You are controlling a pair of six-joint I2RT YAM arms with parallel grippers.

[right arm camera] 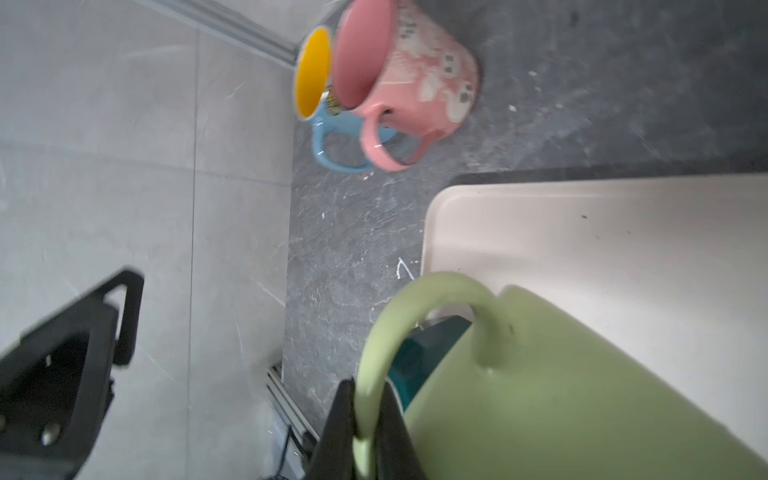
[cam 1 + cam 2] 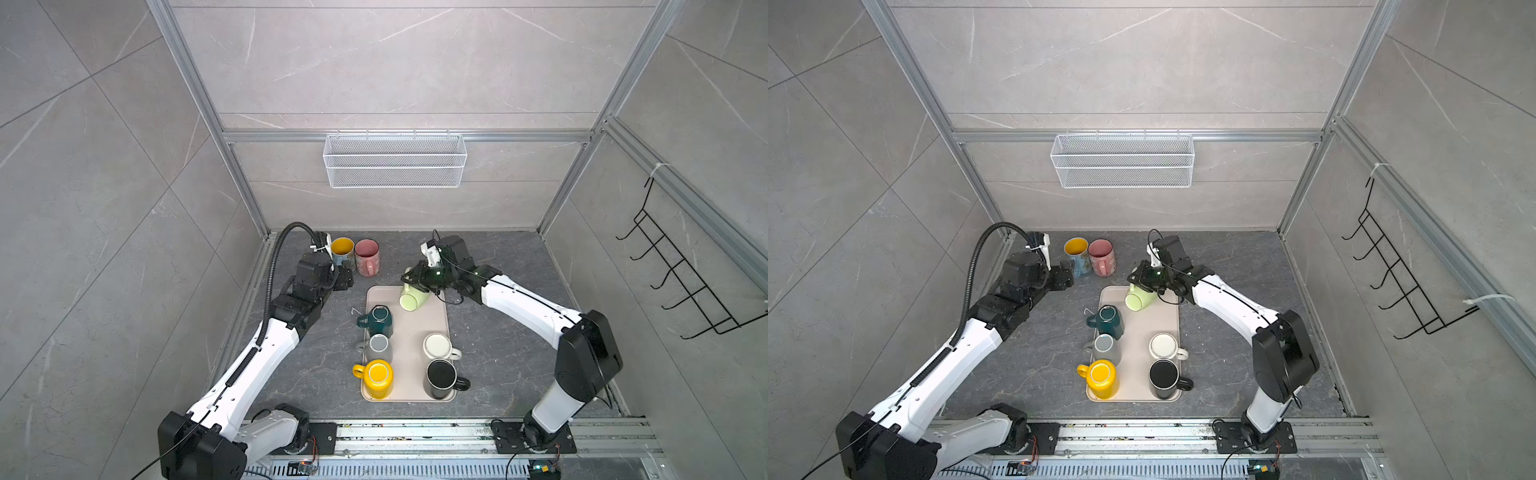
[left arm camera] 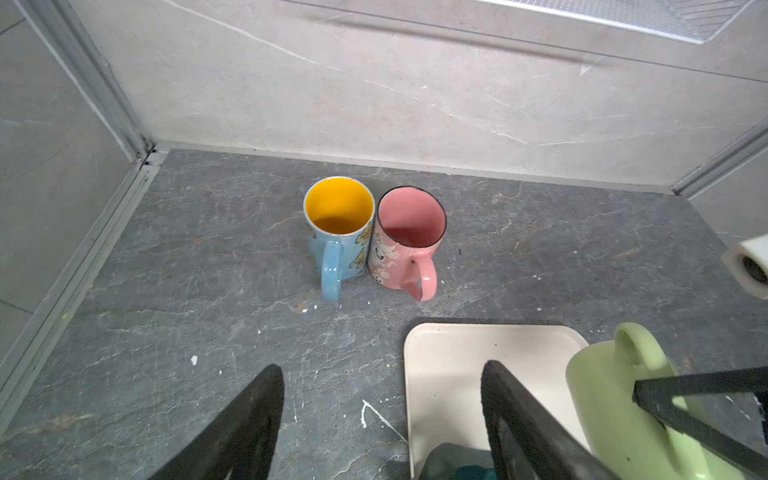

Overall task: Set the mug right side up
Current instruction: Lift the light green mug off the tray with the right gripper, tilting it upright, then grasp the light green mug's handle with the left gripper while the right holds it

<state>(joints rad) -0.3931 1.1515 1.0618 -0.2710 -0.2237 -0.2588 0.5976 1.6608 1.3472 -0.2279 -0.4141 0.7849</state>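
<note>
There: right pincer [image 1: 366,415] nipped tight on the handle of the green mug [image 1: 582,395], which tilts right beside it over the tray [image 1: 582,228]. The left pincer [image 3: 382,374] is spread wide, holding nothing.

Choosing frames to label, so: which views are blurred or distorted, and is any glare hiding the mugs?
Right wrist view: soft all over, the pink mug and the near green mug lack crisp edges. Left wrist view: sharp, wide-angle stretch. Both top views: even light, faint shadows, frame posts splayed, no glare on the tray.
</note>
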